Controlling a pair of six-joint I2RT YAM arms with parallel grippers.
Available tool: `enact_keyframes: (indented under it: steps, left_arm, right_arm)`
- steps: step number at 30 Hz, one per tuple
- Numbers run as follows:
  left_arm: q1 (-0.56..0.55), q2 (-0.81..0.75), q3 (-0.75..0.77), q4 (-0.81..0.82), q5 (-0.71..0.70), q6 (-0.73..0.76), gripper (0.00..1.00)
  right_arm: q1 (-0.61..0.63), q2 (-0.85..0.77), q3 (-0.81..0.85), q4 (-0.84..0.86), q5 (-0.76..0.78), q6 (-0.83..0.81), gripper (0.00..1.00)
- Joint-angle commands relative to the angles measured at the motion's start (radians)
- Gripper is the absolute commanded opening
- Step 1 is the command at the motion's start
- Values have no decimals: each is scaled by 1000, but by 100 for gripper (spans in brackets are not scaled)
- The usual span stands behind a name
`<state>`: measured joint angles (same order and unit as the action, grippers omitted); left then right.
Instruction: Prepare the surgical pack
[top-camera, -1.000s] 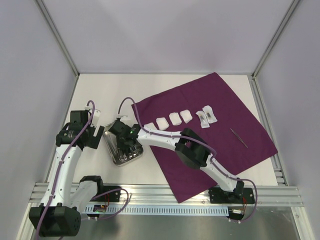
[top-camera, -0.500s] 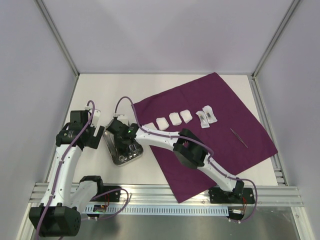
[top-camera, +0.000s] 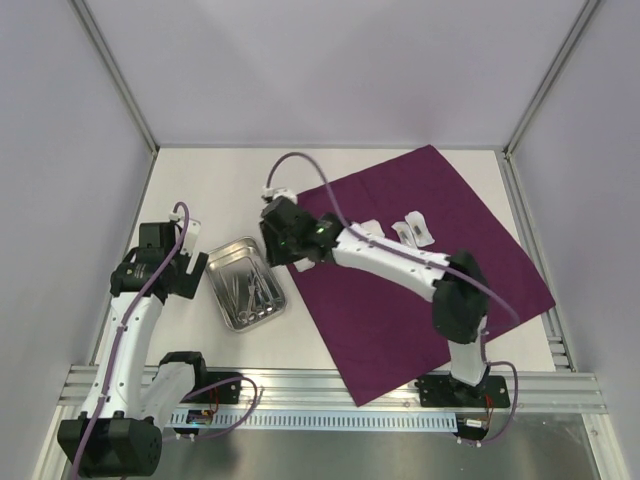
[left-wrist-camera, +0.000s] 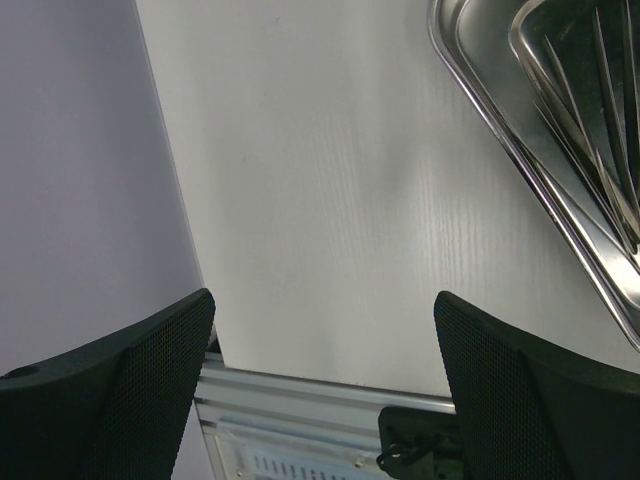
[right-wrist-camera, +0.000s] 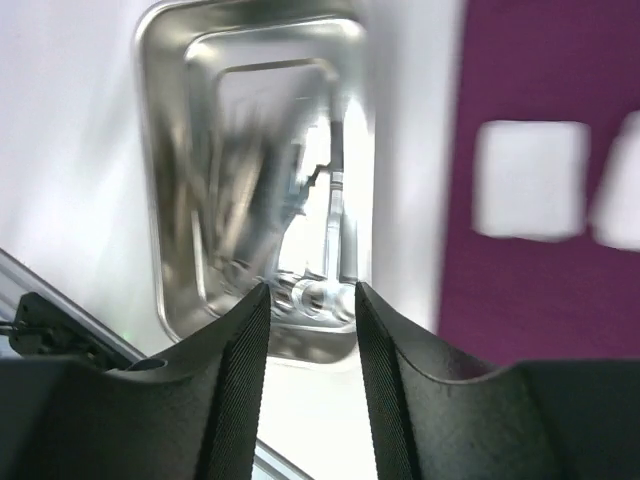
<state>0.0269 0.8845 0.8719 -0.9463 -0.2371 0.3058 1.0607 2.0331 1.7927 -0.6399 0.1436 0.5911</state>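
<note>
While the steel tray with its instruments sits off the purple cloth, toward the worktop's left edge, gauze pads lie on the cloth. Right end effector and left end effector both released, empty, beside the tray. Judged early: tray placement and wrapping remain.

top: overhead, far, whole table | wrists: close, facing down | all 3 share steel tray

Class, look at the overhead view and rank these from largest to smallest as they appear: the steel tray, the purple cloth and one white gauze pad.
1. purple cloth
2. steel tray
3. white gauze pad
All lie at one level, so the order is sure.
</note>
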Motion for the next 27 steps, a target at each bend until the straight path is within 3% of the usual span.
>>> enact_keyframes:
  steps: [1,7,15,21,27]
  left_arm:
    - [4,-22,24,-8,-4,33,100]
    - [5,-19,24,-17,9,44,100]
    - [4,-10,21,-20,19,50,100]
    - [4,-12,-1,3,33,53,100]
    - [5,-5,-17,33,24,69,100]
  right_arm:
    - [-160,-194,-151,-108,-21,-155,43]
    - [-526,-373,-424,-302,-3,-249,44]
    - [-937,-445,-621,-245,24,-375,49]
    - [-1050,-439,-710,-144,86,-497,50]
    - [-1166,-418,-719,-90,51,-548,50]
